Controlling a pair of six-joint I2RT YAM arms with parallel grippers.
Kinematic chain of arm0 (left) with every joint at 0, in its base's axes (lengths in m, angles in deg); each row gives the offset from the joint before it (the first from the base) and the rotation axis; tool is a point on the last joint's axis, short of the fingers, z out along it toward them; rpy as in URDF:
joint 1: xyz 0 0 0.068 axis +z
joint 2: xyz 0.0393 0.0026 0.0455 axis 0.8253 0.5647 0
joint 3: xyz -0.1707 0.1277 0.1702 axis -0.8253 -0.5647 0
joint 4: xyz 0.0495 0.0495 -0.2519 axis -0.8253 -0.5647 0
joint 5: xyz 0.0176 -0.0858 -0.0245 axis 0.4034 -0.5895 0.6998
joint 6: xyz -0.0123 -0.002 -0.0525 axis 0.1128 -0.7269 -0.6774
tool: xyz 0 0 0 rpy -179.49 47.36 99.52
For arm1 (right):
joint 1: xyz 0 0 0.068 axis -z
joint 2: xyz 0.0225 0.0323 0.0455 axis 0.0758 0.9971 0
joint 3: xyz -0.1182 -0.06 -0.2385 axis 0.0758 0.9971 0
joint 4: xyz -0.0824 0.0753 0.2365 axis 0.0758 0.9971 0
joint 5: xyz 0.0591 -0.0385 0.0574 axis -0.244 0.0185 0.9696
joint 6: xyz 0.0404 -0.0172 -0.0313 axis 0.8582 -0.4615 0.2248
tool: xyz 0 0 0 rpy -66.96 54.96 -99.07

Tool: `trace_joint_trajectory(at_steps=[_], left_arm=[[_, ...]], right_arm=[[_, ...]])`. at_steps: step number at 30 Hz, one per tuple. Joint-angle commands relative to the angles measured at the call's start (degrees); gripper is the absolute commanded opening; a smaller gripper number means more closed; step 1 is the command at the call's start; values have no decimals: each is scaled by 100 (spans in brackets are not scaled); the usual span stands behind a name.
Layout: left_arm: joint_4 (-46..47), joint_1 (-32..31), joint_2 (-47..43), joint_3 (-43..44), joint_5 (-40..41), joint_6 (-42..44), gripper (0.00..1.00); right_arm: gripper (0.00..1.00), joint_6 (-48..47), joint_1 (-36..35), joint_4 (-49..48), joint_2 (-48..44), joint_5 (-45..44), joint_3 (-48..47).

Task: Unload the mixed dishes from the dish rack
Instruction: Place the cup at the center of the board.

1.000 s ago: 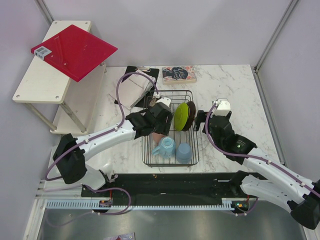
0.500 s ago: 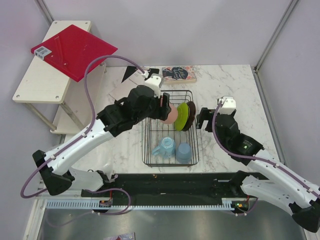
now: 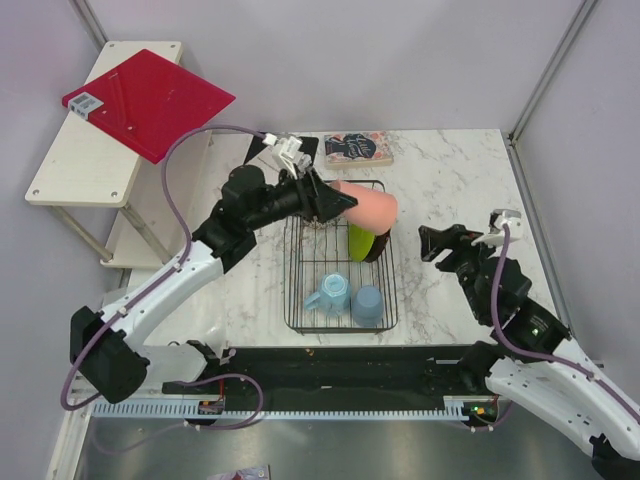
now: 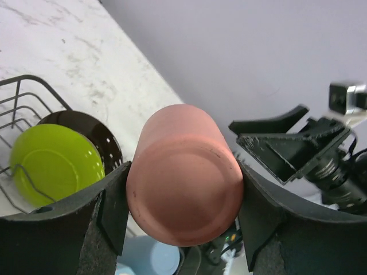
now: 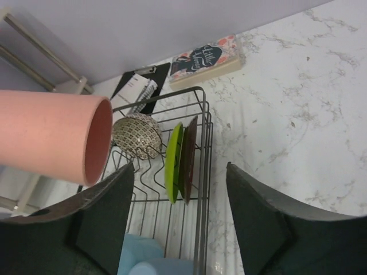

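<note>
My left gripper (image 3: pixel 335 205) (image 4: pixel 183 207) is shut on the pink cup (image 3: pixel 366 209) (image 4: pixel 186 175), held on its side above the black wire dish rack (image 3: pixel 291 300) (image 5: pixel 204 166), mouth pointing right. In the rack a lime green plate (image 3: pixel 358 243) (image 5: pixel 173 160) and a dark-backed plate (image 3: pixel 381 246) (image 5: pixel 189 156) stand on edge. A speckled bowl (image 5: pixel 136 136) sits at the back. The light blue mug (image 3: pixel 330 293) and darker blue cup (image 3: pixel 368 304) rest at the front. My right gripper (image 3: pixel 441 244) (image 5: pixel 180 223) is open and empty, right of the rack.
A flat red board (image 3: pixel 150 100) lies on the white shelf (image 3: pixel 75 165) at the back left. A book (image 3: pixel 358 148) and a black clipboard with a notebook (image 5: pixel 140 86) lie behind the rack. Bare marble table (image 3: pixel 460 180) spreads to the right.
The left arm has lifted the pink cup out of the rack and turned it on its side. The right gripper has drawn back from the rack to the right.
</note>
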Motion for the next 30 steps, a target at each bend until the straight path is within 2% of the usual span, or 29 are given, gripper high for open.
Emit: trace_joint_trajectory(at_steps=[1,8,12,16,22,30], left_arm=[[3906,638,91,-638,-1978,-2333,2],[6528,692,1013,-1025,-2490,-4028,2],[7550,692,1348,-1052,-2806,-4707,2],[7560,692,1252,-1279,-2842,-4699,2],[7016,692,1024,-1394,-2895,-4313,2],[7015,692,997,-1482,-2886,-4225,2]], right_arm=[[69,241,0,-255,-657,89,212],[71,268,0,-562,-1108,642,660],[73,242,0,-1325,-1020,1011,801],[75,92,0,-1897,-792,1091,670],[75,30,0,-2496,-589,1266,476],[75,197,0,-2989,-178,2293,512]])
